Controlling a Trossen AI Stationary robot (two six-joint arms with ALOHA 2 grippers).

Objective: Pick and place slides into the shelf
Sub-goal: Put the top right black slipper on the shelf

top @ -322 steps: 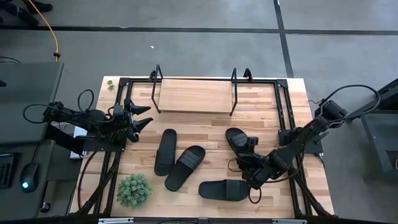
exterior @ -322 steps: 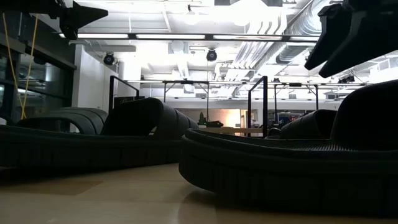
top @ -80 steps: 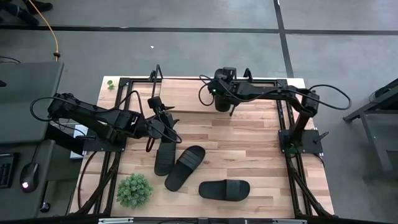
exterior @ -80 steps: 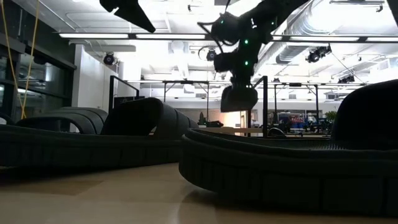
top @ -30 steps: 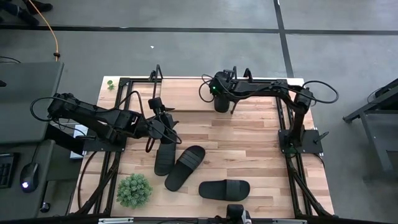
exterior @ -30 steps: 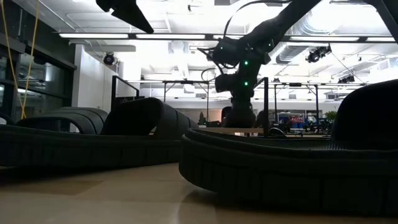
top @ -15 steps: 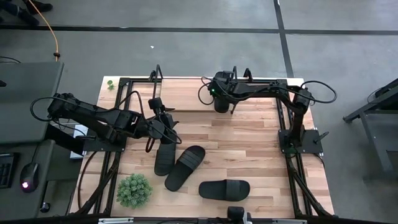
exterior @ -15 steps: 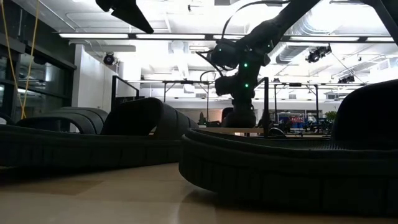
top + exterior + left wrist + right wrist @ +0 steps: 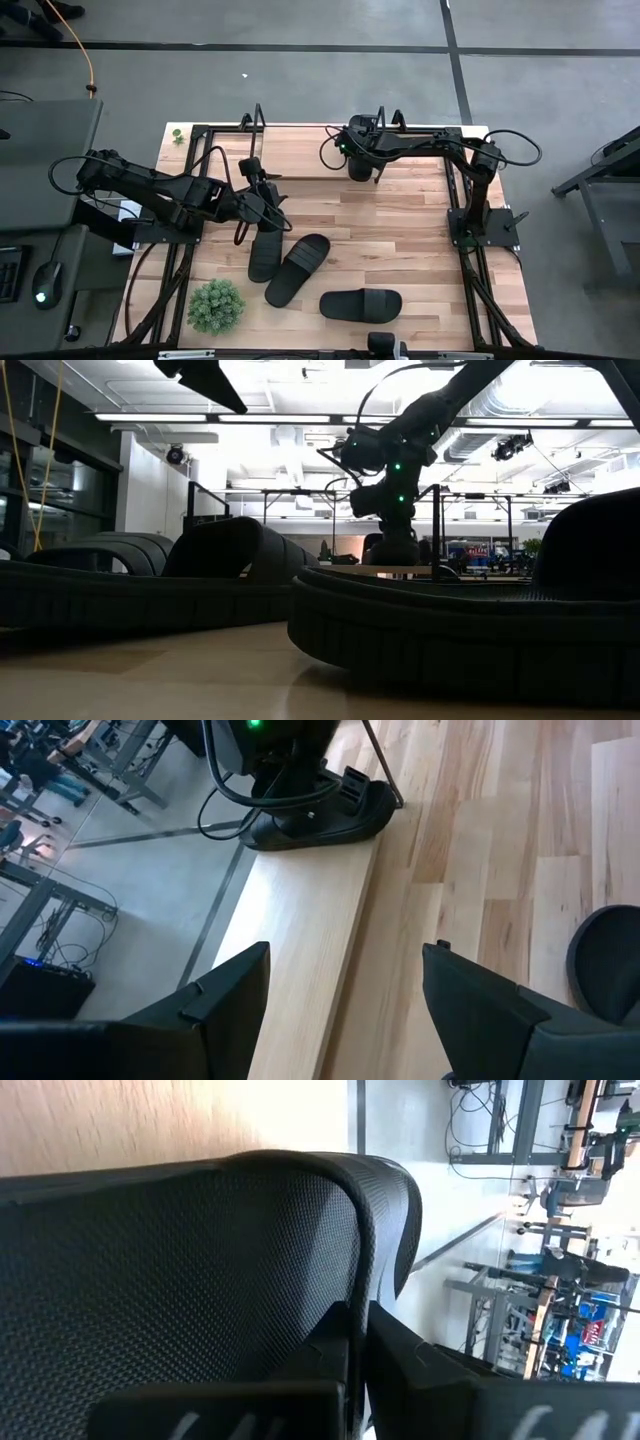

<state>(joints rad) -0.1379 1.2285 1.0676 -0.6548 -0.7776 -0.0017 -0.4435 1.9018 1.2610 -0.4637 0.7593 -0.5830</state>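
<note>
The shelf (image 9: pixel 300 155), a light board with black wire ends, stands at the table's far side. One black slide (image 9: pixel 320 818) lies on the board's right end next to the wire frame, and my right gripper (image 9: pixel 361 160) is shut on it from above. Three more slides lie on the table: one (image 9: pixel 265 245) beneath my left gripper, one (image 9: pixel 298 270) beside it, and one (image 9: pixel 360 304) near the front edge. My left gripper (image 9: pixel 345 1010) hovers open above the leftmost slide, fingers toward the shelf, touching nothing. My right gripper pinches the edge of the slide's strap (image 9: pixel 362 1270) between its two fingers, coming from above and pointing down. The slide rests with its sole (image 9: pixel 300 835) on the shelf board, at the board's right end.
A small green plant (image 9: pixel 215 306) stands at the table's near left corner. A black metal frame (image 9: pixel 455 180) runs around the tabletop. The shelf board's left and middle parts (image 9: pixel 300 930) are bare wood.
My right gripper, still shut on the slide, has gone a little toward the table's right edge along the shelf board. The shelf's wire ends have shifted slightly to the right with it.
</note>
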